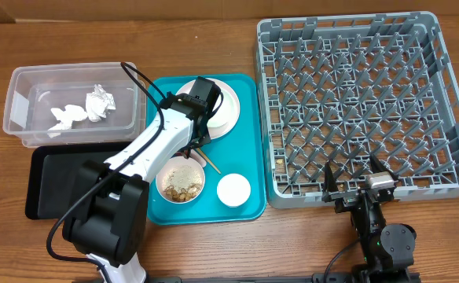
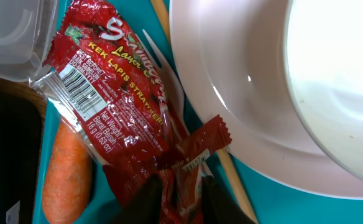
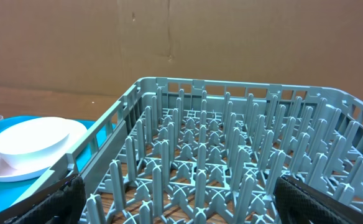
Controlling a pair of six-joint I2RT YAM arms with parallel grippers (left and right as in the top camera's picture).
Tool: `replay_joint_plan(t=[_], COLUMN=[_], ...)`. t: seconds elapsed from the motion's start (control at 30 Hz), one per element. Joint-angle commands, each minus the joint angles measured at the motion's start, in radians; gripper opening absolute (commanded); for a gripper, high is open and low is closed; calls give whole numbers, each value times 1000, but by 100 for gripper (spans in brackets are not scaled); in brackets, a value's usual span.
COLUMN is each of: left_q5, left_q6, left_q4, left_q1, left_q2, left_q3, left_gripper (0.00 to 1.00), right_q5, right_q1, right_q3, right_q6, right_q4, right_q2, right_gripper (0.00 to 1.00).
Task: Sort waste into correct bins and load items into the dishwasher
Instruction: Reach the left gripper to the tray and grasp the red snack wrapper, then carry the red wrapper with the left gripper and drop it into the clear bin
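My left gripper (image 2: pixel 183 202) is closing on the lower end of the red shiny snack wrapper (image 2: pixel 113 106), which lies on the teal tray (image 1: pixel 245 149). An orange carrot (image 2: pixel 66 171) lies left of the wrapper. A white fork (image 2: pixel 151 42) lies partly under it, and a wooden chopstick (image 2: pixel 234 180) runs between the wrapper and the pale-pink plate (image 2: pixel 231 93). In the overhead view my left gripper (image 1: pixel 196 140) hides the wrapper. The clear tub (image 1: pixel 17 102) holds white paper wads (image 1: pixel 96 102). My right gripper (image 1: pixel 354 185) is open and empty at the front edge of the grey dish rack (image 1: pixel 363 102).
The black tray (image 1: pixel 56 169) lies in front of the clear tub. On the teal tray stand a bowl with rice and nut scraps (image 1: pixel 181 179) and a small white cup (image 1: pixel 233 189). The right wrist view shows the rack's pegs (image 3: pixel 219 143) and a white dish (image 3: pixel 32 140).
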Motion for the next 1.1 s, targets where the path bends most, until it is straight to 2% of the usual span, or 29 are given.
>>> replay_joint_plan(t=[0.0, 0.2, 0.4, 0.5, 0.8, 1.07], left_q5=[-16, -17, -14, -20, -24, -27], left_q6=[-18, -18, -16, -4, 88, 88], left_q4=[4, 3, -10, -64, -314, -453], left_q1=[2, 2, 3, 7, 8, 79], left_q2=[18, 18, 15, 9, -11, -11], left_q3=[-9, -9, -6, 32, 396, 681], left_gripper=[17, 5, 4, 4, 4, 4], right_q5=[3, 2, 2, 2, 2, 2], right_q1=[-3, -3, -3, -3, -3, -3], right_q3=[-11, -11, -11, -11, -11, -11], right_q6=[-4, -4, -4, -4, -4, -3], right_q4=[6, 6, 6, 6, 6, 6], right_q2=[-10, -10, -10, -10, -10, -10], right_gripper=[100, 100, 100, 100, 100, 100])
